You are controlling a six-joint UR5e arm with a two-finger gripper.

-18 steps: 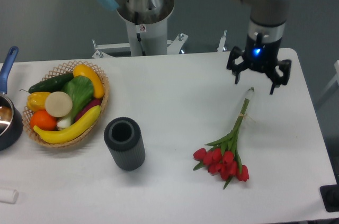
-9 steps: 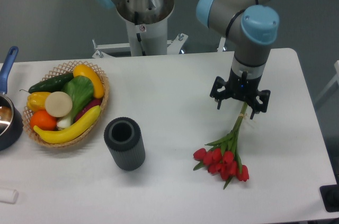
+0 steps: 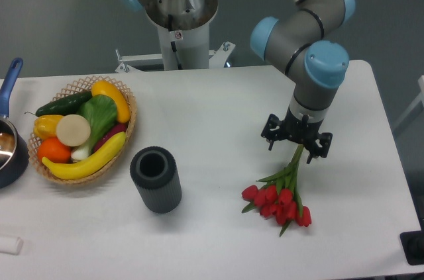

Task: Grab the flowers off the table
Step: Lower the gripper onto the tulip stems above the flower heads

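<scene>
Gripper (image 3: 297, 145) was hanging straight down over the upper part of the stems, its black fingers (image 3: 271, 139) spread wide, one on each side of the stem line. It didn't have hold of anything, and I couldn't tell if the fingertips were touching the table (image 3: 218, 108) or just hovering above it.

Flowers (image 3: 283, 192) were lying flat on the white table, over toward the right side and a bit closer to the front edge. Small bunch of red tulips, heads clustered together at the near end, a few green leaves fanning out just above them, and the long thin green stems running up and slightly right until they disappeared under the gripper.

Rest of the scene: a dark grey ribbed cylinder (image 3: 156, 179) stood upright, well left of the flowers. Further left sat a wicker basket (image 3: 128, 126) full of fruit and veg, including a banana (image 3: 85, 159), a cucumber (image 3: 63, 102) and an orange (image 3: 53, 151). A pot with a blue handle (image 3: 8, 142) poked in at the left edge.
</scene>
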